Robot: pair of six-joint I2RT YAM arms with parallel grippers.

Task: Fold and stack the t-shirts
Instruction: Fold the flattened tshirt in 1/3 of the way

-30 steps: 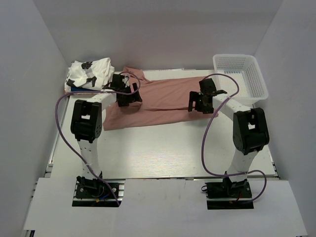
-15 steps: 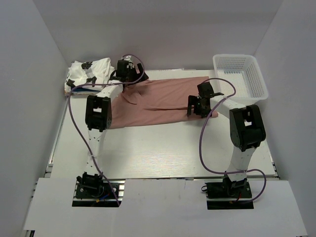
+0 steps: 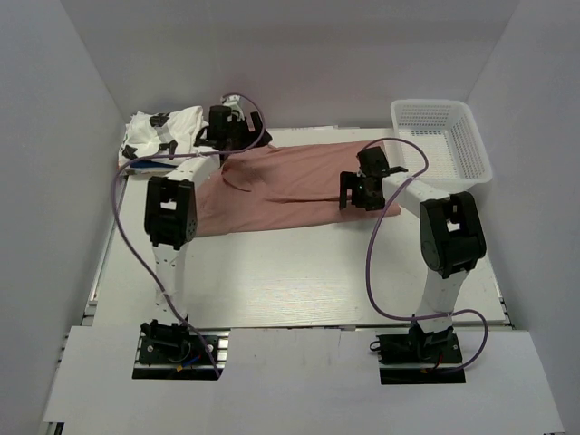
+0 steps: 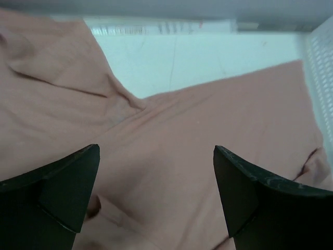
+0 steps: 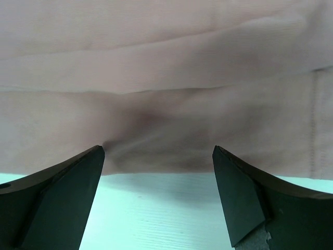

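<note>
The dusty-pink t-shirt (image 3: 290, 181) lies spread across the back middle of the table. It fills most of the left wrist view (image 4: 171, 140) and the upper half of the right wrist view (image 5: 166, 78). My left gripper (image 3: 233, 130) hovers open and empty over the shirt's back left part (image 4: 156, 198). My right gripper (image 3: 361, 188) is open and empty just above the shirt's near right edge (image 5: 158, 192). The white t-shirt with black print (image 3: 165, 133) lies folded at the back left. A thin blue edge (image 3: 134, 165) shows under it.
A white mesh basket (image 3: 442, 136) stands at the back right; its wall also shows in the left wrist view (image 4: 322, 67). White walls close in the table on three sides. Purple cables loop from both arms. Bare table (image 3: 299, 272) lies in front of the pink shirt.
My left gripper has moved from over the shirt's left middle back to its far left corner. My right gripper has shifted slightly left. The pink shirt's left part has shifted a little.
</note>
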